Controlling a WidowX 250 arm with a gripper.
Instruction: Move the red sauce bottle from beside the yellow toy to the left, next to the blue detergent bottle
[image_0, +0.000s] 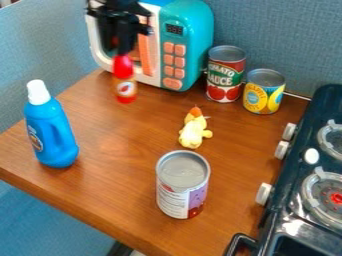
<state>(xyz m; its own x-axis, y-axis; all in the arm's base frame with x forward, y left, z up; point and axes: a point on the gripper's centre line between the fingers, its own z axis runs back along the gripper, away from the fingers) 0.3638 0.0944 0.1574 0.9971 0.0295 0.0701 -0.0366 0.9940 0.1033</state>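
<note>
In front of the toy microwave, my gripper holds the red bottle. Beside the microwave: a tomato can.

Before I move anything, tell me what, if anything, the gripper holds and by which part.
The gripper is right at the red cap of the small red bottle, and it grips the cap.
</note>
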